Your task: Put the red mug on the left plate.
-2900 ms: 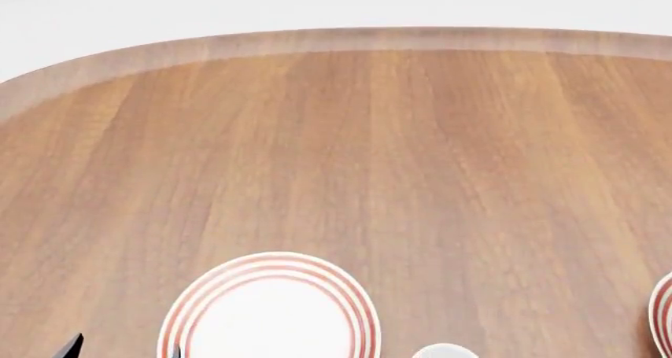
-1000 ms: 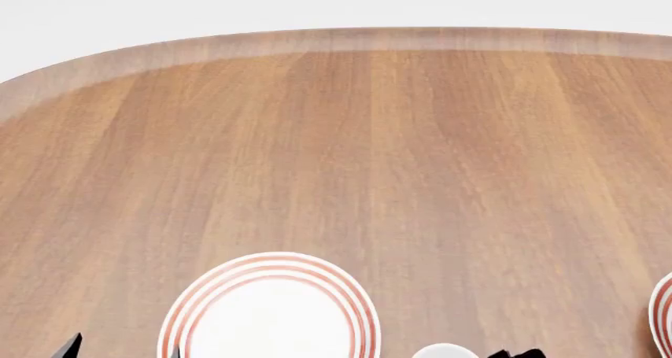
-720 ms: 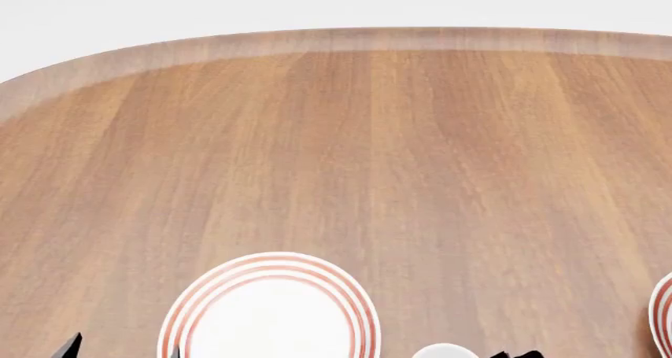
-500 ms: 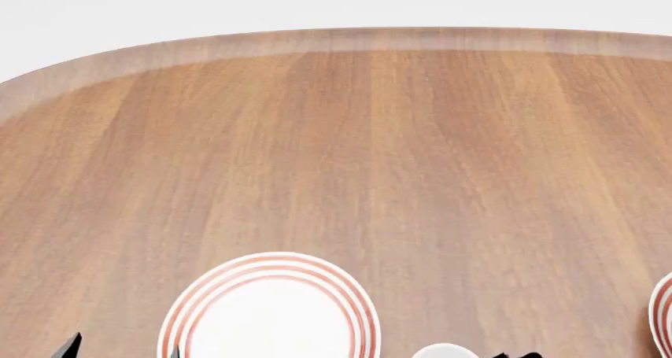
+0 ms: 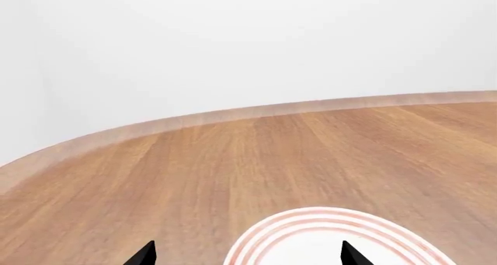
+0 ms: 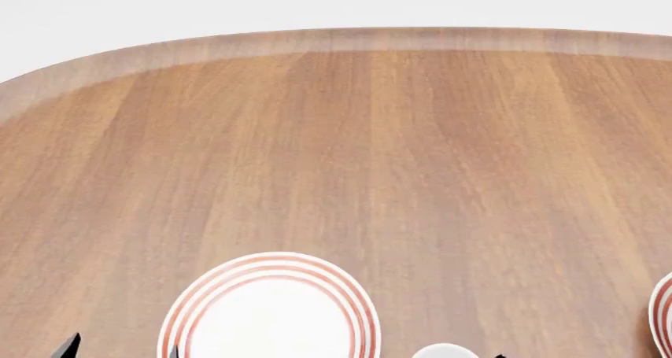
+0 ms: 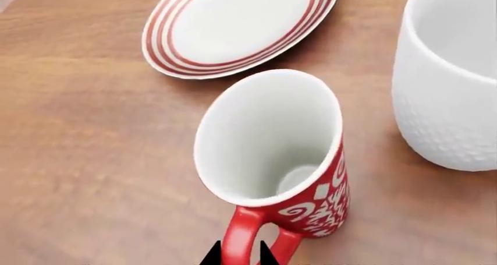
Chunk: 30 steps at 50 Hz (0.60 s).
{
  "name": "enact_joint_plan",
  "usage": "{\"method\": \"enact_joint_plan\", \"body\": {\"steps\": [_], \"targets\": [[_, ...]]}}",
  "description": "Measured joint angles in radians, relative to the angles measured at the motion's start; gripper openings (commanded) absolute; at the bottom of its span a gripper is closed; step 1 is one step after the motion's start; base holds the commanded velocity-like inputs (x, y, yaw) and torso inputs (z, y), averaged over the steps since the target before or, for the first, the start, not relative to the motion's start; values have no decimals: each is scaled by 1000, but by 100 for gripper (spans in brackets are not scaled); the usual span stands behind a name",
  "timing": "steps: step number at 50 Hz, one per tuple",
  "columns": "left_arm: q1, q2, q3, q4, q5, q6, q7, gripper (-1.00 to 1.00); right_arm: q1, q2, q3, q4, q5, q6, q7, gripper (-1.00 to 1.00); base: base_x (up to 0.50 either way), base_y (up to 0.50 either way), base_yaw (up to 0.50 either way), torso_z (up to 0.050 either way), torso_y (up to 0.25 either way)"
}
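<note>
Red mug [image 7: 291, 160] stands upright on my worktop [image 7: 85, 160], between the left plate [image 7: 237, 26] and a larger white mug [image 7: 450, 78], touching neither. My right gripper [image 7: 239, 254] has its jaws narrowed around the mug's handle [image 7: 248, 236]. My left gripper [image 5: 244, 254] hangs with jaws wide over the plate's near edge.

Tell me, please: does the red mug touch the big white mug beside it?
Apart. The right wrist view shows bare wood between the red mug and the white mug.
</note>
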<state>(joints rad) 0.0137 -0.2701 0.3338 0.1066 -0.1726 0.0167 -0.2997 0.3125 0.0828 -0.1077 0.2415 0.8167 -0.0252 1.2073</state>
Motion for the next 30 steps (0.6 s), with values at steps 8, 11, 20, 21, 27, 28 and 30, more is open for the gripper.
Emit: {"method": "enact_joint_plan", "body": {"steps": [8,11,20,21,27,28,30], "targets": [[-1,-2,2,-1,-3,1,-2,100,-20,12,-24,-63,2,7,12,-100,0,0,0,0,2],[-1,-3,2,0,-4,2,-3,100,-30,19,-38,-105,1,15,19,-100,0,0,0,0,0],[-2,-6,4,0,-7,3,-6,100,-57,38,-86,-240,-2,37,29,-100,0,0,0,0,0],[-2,-6,4,0,-8,3,-6,100,-60,41,-92,-256,-3,40,30,-100,0,0,0,0,0],[-3,-8,5,0,-9,4,-9,100,-76,54,-125,-347,-6,55,35,-100,0,0,0,0,0],[-3,-8,5,-1,-9,4,-9,100,-79,56,-130,-361,-6,57,35,-100,0,0,0,0,0],[-3,-9,5,-1,-9,5,-10,100,-84,60,-141,-389,-7,60,33,-100,0,0,0,0,0]]}}
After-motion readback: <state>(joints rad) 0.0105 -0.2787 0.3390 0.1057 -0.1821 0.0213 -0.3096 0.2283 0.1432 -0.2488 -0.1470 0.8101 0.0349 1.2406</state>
